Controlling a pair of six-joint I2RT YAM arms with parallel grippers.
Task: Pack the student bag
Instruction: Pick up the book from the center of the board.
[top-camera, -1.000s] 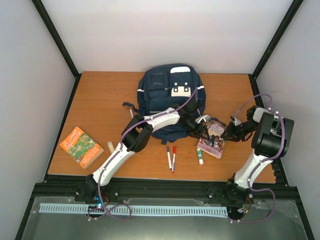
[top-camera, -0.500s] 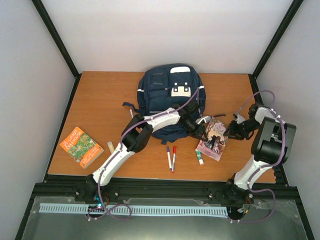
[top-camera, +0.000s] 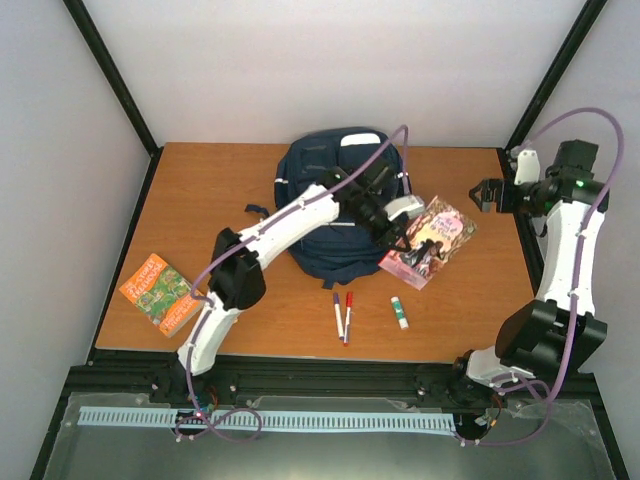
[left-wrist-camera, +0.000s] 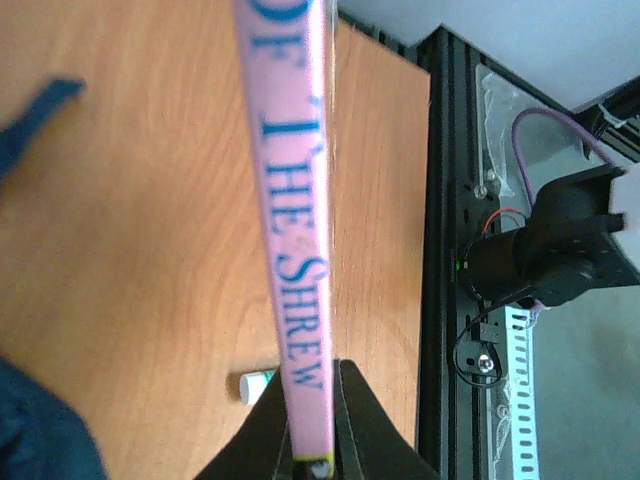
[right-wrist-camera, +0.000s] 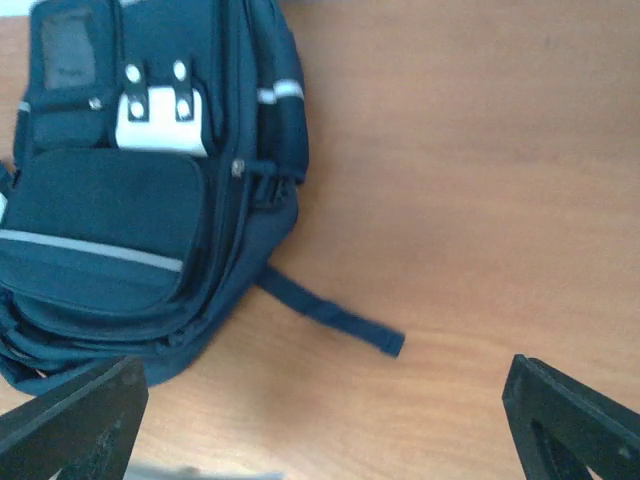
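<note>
The student bag (top-camera: 310, 165) lies flat on the table (top-camera: 200, 190) at the upper middle of the top view, front pockets up. The left gripper (top-camera: 398, 222) reaches across it, holding up a pink book (top-camera: 435, 238) by its end (its spine reads "of the Shrew" in the wrist view), just beside the bag's right edge. The right gripper (top-camera: 490, 192) hangs at the upper right, fingers (right-wrist-camera: 80, 410) spread wide. An orange book (top-camera: 160, 292) lies lower left. Two markers (top-camera: 341, 315) and a glue stick (top-camera: 400, 312) lie below centre.
</note>
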